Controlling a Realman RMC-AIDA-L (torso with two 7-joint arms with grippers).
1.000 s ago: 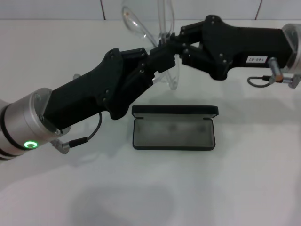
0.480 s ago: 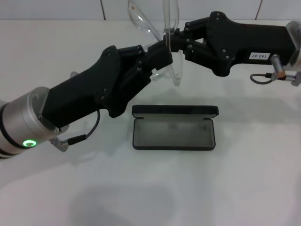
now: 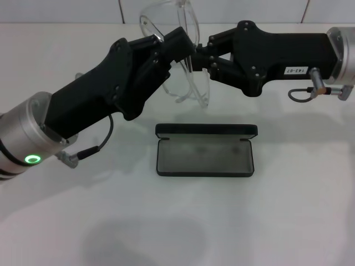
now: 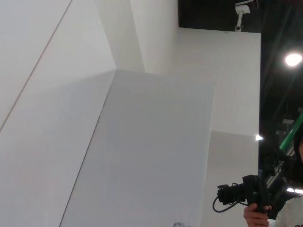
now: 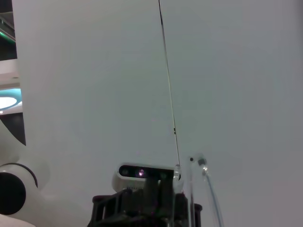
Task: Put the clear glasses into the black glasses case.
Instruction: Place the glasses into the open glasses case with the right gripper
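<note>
The left gripper and the right gripper meet tip to tip above the far half of the table, and both are clamped on the clear glasses, which hang in the air between them. The left gripper's fingers close on the frame from the left side, near the upper lens; the right gripper's fingers pinch it from the right, just beside the left's. Exactly which part of the frame each one grips is hard to make out, since the plastic is see-through and the black fingers overlap it.

The left arm reaches up from the table's near left corner, slanting diagonally toward the far middle, a green light glowing on its silver wrist ring. The right arm comes in from the right edge, lying nearly level, with a small cable looping off its wrist.

The glasses are tilted, one lens rising above the grippers toward the far edge and the other curving down below them, clear of the tabletop.

Nearer the front, around the middle of the table, the black glasses case lies open, its lid standing up along the far side. Its grey lining is bare. The glasses are held above and just behind it, not touching it.
</note>
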